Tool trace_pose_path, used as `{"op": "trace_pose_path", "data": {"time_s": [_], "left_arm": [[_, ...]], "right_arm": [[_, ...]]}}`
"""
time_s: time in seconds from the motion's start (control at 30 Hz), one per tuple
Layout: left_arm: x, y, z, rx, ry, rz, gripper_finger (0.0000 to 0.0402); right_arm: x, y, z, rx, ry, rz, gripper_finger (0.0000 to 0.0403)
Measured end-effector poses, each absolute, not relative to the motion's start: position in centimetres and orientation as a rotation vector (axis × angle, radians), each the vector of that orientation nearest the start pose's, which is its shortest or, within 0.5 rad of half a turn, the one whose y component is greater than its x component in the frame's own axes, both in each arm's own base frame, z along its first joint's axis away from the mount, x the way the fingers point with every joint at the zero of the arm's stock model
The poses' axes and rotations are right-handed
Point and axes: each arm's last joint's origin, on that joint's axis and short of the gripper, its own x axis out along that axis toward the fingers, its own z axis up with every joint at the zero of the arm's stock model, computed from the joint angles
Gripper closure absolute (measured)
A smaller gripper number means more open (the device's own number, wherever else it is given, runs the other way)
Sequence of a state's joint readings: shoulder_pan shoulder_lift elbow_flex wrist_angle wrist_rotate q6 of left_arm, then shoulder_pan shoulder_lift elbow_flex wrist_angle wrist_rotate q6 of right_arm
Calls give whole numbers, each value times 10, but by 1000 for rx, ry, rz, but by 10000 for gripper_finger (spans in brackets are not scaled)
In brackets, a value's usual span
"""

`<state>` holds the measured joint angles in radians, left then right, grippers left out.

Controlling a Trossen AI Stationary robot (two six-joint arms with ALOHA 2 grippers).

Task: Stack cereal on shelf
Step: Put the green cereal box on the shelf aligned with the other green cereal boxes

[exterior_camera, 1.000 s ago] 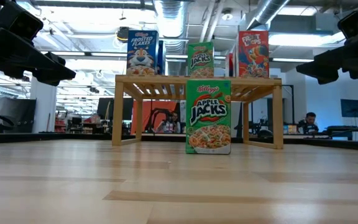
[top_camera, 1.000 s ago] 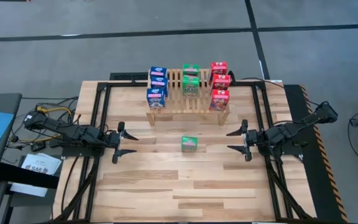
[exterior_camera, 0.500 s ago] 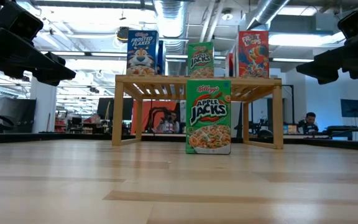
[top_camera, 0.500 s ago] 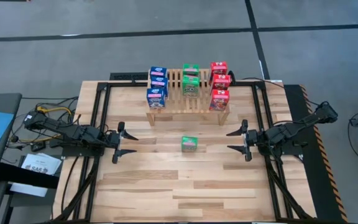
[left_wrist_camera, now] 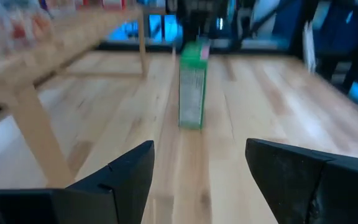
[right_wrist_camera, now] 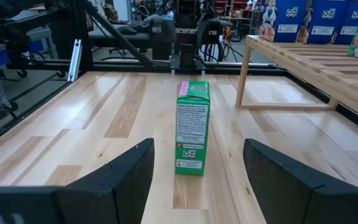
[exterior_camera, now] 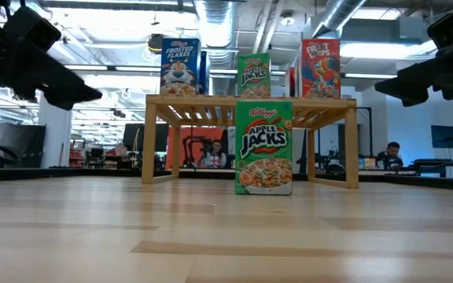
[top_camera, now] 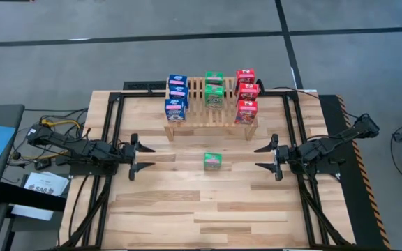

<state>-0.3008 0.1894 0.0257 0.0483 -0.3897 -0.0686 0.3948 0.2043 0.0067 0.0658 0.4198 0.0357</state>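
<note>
One green cereal box [top_camera: 213,161] stands upright on its base at the table's middle, in front of the wooden slatted shelf [top_camera: 195,97]. It also shows in the low view [exterior_camera: 263,147]. On the shelf stand three blue boxes [top_camera: 176,97] at the left, two green boxes [top_camera: 213,90] in the middle and three red boxes [top_camera: 246,94] at the right. My left gripper [top_camera: 149,157] is open, left of the lone green box [left_wrist_camera: 192,84], pointing at it. My right gripper [top_camera: 260,157] is open, right of that box [right_wrist_camera: 192,127], pointing at it.
The shelf [exterior_camera: 250,101] stands on legs at the table's far middle, with open room under it. A black frame rail [top_camera: 110,139] runs along each side of the table. Bare tabletop [top_camera: 208,209] lies near the front edge. People sit in the room behind.
My left gripper has shifted a little toward the table's right, toward the lone green box, staying open. The box and my right gripper have kept still.
</note>
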Motion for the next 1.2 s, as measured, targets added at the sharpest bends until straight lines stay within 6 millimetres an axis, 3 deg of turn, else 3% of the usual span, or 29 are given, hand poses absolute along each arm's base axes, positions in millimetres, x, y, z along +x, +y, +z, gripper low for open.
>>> {"op": "trace_pose_path", "data": {"time_s": [0.27,0.67,0.87,1.2], "left_arm": [[104,-21,188,17,-136,83,158],[115,-24,248,58,-171,109,158],[145,-33,277,108,-68,111,158],[217,-54,309,186,146,125,158]], "right_arm": [[103,30,155,-17,121,-27,131],[103,30,155,-19,121,-27,131],[103,30,155,-19,121,-27,131],[103,30,155,-19,121,-27,131]]}}
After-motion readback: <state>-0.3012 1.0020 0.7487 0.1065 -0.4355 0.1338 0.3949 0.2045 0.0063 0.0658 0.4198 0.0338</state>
